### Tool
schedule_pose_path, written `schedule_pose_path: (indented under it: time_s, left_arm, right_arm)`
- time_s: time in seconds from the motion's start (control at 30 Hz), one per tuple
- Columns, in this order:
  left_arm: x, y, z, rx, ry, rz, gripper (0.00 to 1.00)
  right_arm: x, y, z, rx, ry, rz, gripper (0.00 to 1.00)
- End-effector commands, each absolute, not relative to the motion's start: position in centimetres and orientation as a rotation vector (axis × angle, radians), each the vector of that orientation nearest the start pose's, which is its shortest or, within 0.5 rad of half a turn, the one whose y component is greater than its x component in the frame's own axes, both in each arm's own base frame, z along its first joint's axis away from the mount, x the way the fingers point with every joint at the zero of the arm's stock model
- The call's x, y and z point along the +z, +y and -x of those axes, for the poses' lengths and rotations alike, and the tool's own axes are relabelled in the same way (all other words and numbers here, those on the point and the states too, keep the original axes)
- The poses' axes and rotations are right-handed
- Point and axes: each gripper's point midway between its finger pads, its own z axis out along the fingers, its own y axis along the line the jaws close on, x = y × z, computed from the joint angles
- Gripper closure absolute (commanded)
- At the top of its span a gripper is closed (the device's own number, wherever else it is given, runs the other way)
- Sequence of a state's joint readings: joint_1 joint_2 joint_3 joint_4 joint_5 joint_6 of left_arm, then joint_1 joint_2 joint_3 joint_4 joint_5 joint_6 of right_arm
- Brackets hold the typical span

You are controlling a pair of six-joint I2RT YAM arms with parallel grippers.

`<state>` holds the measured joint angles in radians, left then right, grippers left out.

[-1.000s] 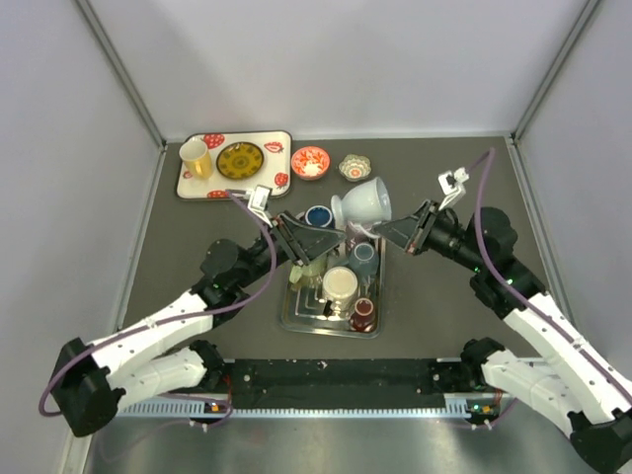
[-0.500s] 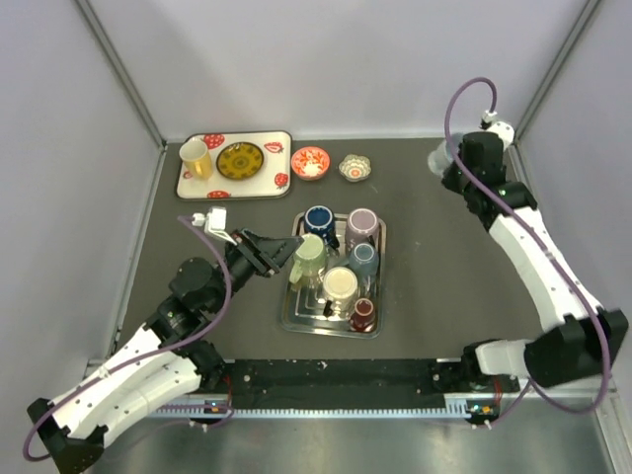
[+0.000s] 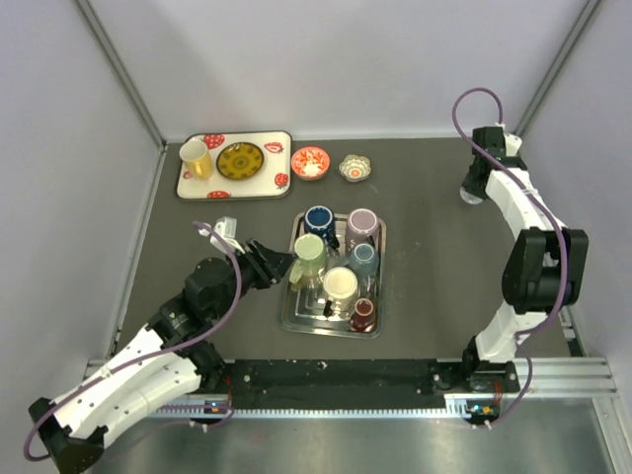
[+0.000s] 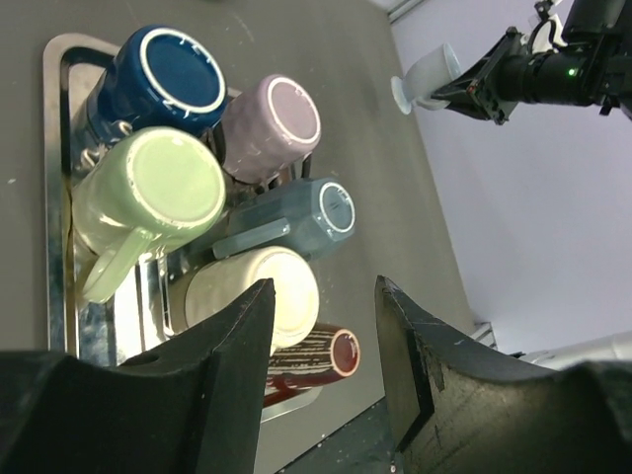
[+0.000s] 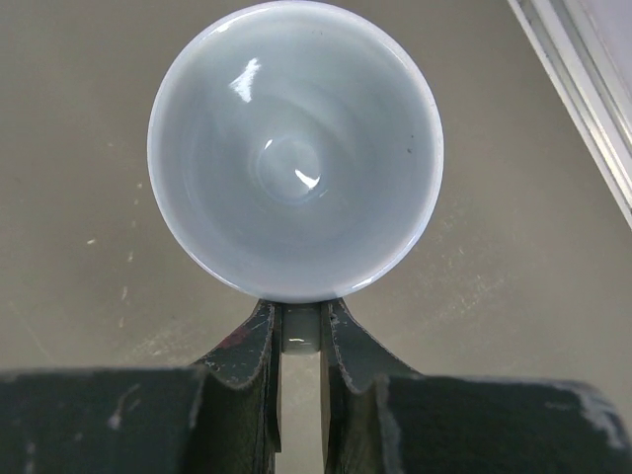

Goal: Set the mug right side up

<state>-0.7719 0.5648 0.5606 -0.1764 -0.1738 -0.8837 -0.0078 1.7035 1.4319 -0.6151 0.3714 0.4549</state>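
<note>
The right hand [image 5: 299,341] is clamped on the pale footed ceramic mug [image 5: 294,148] (mouth up, gripped by its handle); the left hand [image 4: 326,346] has its fingers apart.

1. Glossy pale-white footed mug [image 5: 294,148], which I see at the far right of the scene.
2. Pose: mouth up, foot downward, with its handle pinched in the right gripper [image 5: 300,338].

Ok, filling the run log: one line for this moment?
right gripper: shut on white mug handle, mouth up | left gripper: open, by tray | mug not yet released
</note>
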Motion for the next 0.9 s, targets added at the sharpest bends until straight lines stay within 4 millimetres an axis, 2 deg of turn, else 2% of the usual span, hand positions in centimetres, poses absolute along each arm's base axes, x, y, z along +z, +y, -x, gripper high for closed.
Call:
schedule_pose_path:
  time_s: [0.0, 0.23, 0.43, 0.47, 0.53, 0.57, 0.73, 0.87]
  left_arm:
    - [23.1, -19.8, -20.7, -0.989, 1.883, 0.229, 0.5]
    - [22.5, -19.8, -20.9, -0.967, 1.897, 0.223, 0.5]
    - [22.0, -19.9, -20.9, -0.964, 1.913, 0.226, 0.5]
    - [22.0, -20.0, -20.9, -0.966, 1.916, 0.225, 0.5]
    - [21.9, -20.1, -20.9, -0.968, 1.92, 0.222, 0.5]
    - [21.9, -20.2, -20.8, -0.971, 1.923, 0.221, 0.5]
    - [21.5, -20.4, -20.6, -0.981, 1.941, 0.215, 0.5]
    - [21.4, -20.0, -20.6, -0.966, 1.939, 0.226, 0.48]
  right_arm:
    - [17.4, -6.4, -45.9, -0.259, 2.202, -0.712, 1.0]
    - [14.3, -6.9, -46.0, -0.317, 2.27, -0.701, 1.0]
    - [12.9, -6.9, -45.2, -0.331, 2.305, -0.701, 1.0]
    - [12.7, -6.8, -45.1, -0.33, 2.31, -0.702, 0.88]
    - [12.3, -6.7, -44.6, -0.322, 2.32, -0.705, 0.72]
    - [12.5, -6.6, -44.5, -0.314, 2.314, -0.704, 0.61]
    - [12.1, -6.6, -43.6, -0.318, 2.319, -0.706, 0.52]
    - [14.5, -5.3, -43.5, -0.231, 2.263, -0.711, 0.43]
